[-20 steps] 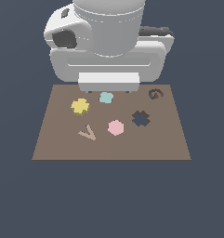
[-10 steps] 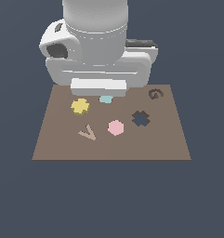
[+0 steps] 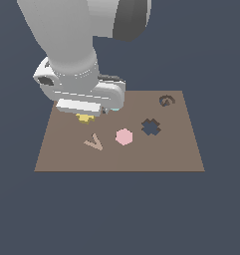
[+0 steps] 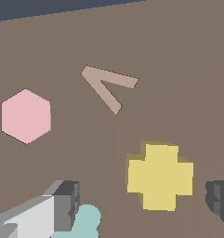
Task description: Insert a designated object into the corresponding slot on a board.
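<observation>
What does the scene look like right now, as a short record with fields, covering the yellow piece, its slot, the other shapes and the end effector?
board: brown rectangle
yellow cross piece: flat on board, between the fingers, not gripped
end effector: low over the yellow piece, open
cross slot: dark, empty, toward exterior view's right
pink hexagon: between V shape and slot
tan V shape: on board
teal piece: mostly hidden by a finger

One brown board (image 3: 156, 154) — on it four pieces: one loose yellow cross (image 4: 160, 175) and, set flush in their slots, one pink hexagon (image 3: 124, 136), one teal flower (image 4: 85, 220), one tan V (image 3: 94, 143) — plus two dark cutouts: cross slot (image 3: 151, 127), round swirl (image 3: 166, 100).
</observation>
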Tool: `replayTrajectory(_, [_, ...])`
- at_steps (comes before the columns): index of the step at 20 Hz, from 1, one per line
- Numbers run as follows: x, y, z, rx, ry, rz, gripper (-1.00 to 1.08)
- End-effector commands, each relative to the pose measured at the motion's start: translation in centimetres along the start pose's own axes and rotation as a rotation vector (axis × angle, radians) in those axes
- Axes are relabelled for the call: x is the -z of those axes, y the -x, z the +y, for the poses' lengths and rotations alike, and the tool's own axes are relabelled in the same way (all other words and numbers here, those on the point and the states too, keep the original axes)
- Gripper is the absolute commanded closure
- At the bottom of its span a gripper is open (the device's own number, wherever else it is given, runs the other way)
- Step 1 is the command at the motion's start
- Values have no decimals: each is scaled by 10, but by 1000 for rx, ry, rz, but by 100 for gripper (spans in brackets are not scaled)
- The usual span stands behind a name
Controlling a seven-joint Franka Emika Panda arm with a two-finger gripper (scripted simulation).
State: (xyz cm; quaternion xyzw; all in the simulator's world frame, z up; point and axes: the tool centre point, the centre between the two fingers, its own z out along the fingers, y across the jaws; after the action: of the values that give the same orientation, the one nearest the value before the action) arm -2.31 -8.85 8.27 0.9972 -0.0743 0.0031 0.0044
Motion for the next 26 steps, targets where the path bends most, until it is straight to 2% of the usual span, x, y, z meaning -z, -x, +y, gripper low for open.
replayTrajectory(1, [-15,4,13,-26,-3,-2,-92])
replayTrajectory(6, [-31,8,25,-52,-7,-7,-92])
replayTrajectory(20, [-53,8,25,-54,-8,-7,-92])
replayTrajectory(21, [-53,8,25,-54,-8,-7,108])
replayTrajectory(26, [-53,8,25,-54,-8,-7,108])
